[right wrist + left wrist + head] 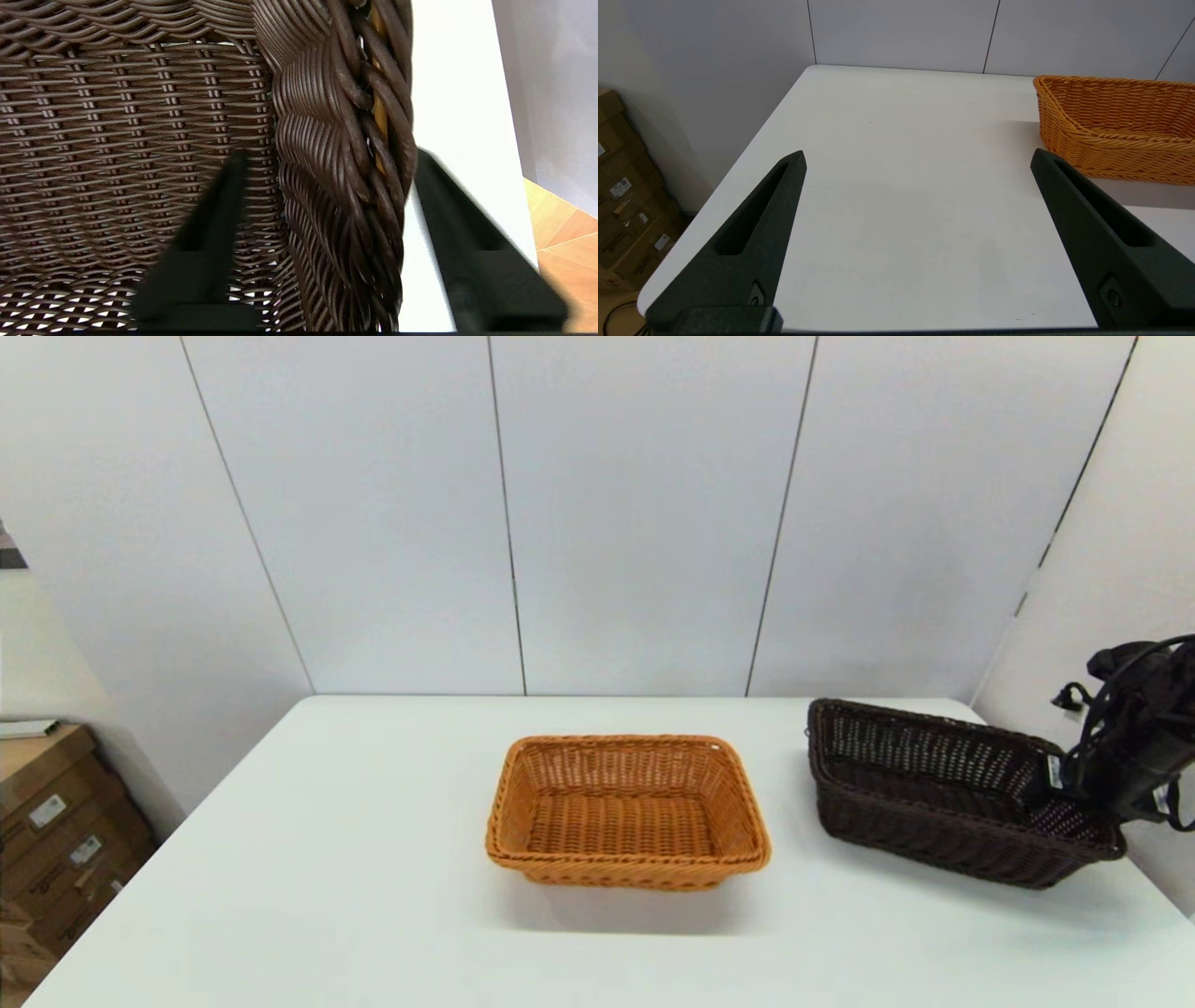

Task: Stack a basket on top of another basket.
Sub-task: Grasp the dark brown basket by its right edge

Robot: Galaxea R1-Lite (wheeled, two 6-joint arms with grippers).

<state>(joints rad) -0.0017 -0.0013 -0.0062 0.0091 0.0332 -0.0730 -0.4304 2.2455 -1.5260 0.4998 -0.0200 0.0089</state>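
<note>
From the head camera, the dark basket sits at the table's right end, at about three o'clock from the orange basket at centre, its right end tipped up off the surface where the right gripper reaches over the braided rim. The dark basket's long axis runs roughly left to right, pointing toward the orange one, so the carry would go toward nine o'clock. The left wrist camera shows the left gripper parked with its fingers wide apart over bare table, the orange basket well off to one side. The right wrist camera shows the right gripper straddling the dark basket's end wall, one finger inside and one outside; whether the fingers press the wicker cannot be told. The right arm is plainly the nearer one.
</note>
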